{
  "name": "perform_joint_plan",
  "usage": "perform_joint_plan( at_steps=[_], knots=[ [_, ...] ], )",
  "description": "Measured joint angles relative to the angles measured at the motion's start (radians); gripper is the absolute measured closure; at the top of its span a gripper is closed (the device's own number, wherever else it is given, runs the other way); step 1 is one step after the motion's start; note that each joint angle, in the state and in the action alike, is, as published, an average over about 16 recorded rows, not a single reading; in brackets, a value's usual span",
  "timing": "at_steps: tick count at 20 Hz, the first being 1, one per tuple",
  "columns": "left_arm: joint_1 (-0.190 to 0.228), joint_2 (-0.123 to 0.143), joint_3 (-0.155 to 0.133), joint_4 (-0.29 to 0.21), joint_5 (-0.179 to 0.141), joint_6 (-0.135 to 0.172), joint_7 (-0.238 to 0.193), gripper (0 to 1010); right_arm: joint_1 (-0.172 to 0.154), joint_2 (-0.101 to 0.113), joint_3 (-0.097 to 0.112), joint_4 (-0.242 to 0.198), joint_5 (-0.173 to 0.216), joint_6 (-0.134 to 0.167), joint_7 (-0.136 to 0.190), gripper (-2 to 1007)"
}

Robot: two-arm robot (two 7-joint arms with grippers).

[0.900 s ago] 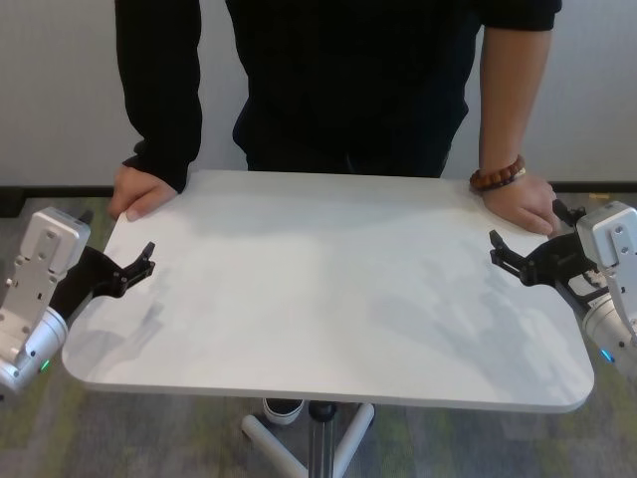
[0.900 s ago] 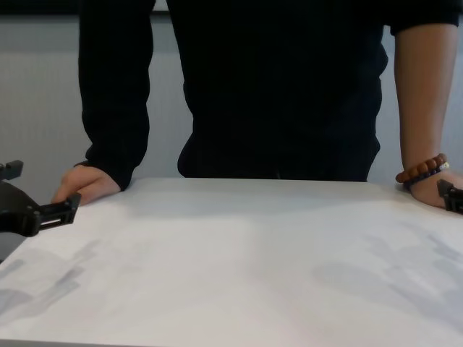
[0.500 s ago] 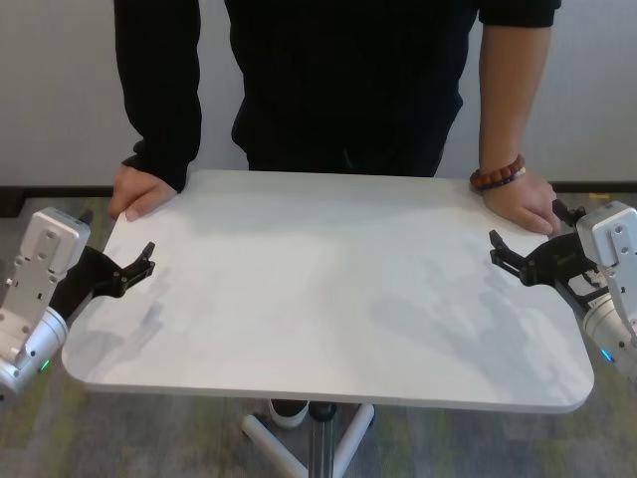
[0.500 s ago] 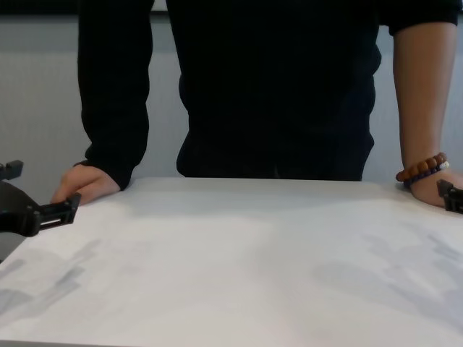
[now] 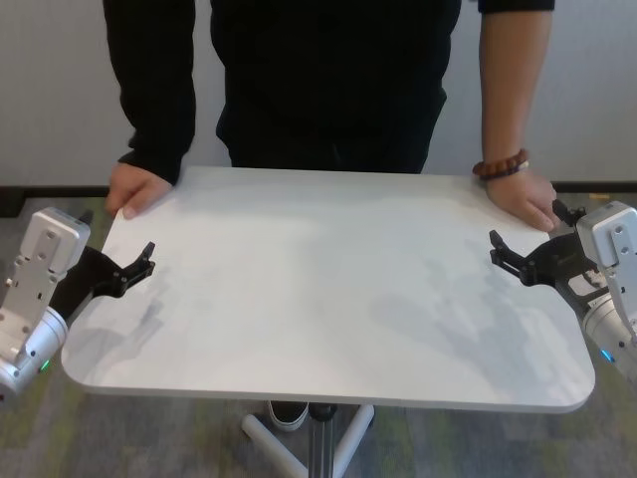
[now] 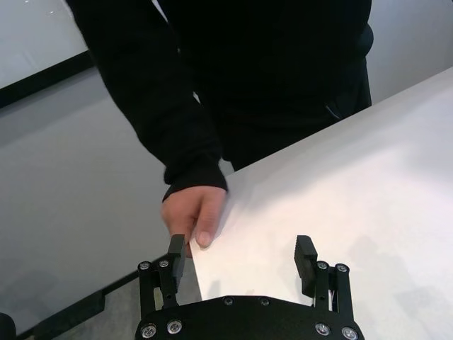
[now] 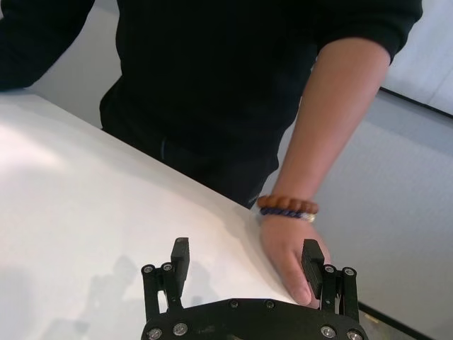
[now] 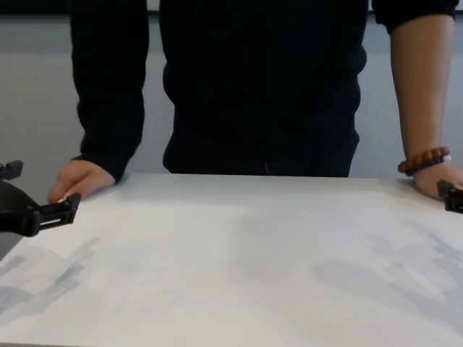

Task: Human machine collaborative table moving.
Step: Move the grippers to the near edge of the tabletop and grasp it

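Both hands of the human (image 5: 328, 80) (torso too) have shifted left.

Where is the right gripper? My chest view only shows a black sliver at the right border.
Observer: The right gripper is at the table's right edge, jaws open, close to the person's braceleted hand.
Operator: What holds the tabletop up?
Observer: A grey centre pole on white feet.
Operator: How is the left gripper placed?
Observer: The left gripper has its open jaws straddling the table's left edge, beside the person's other hand.
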Motion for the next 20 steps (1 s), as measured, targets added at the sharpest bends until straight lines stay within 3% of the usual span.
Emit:
perform_joint_plan(
  at_steps=[20],
  knots=[
    [0.000, 0.000, 0.000, 0.000, 0.000, 0.000, 0.000, 9, 0.000, 0.000, 0.000, 0.000, 0.000, 0.000, -0.001, 2]
  ],
)
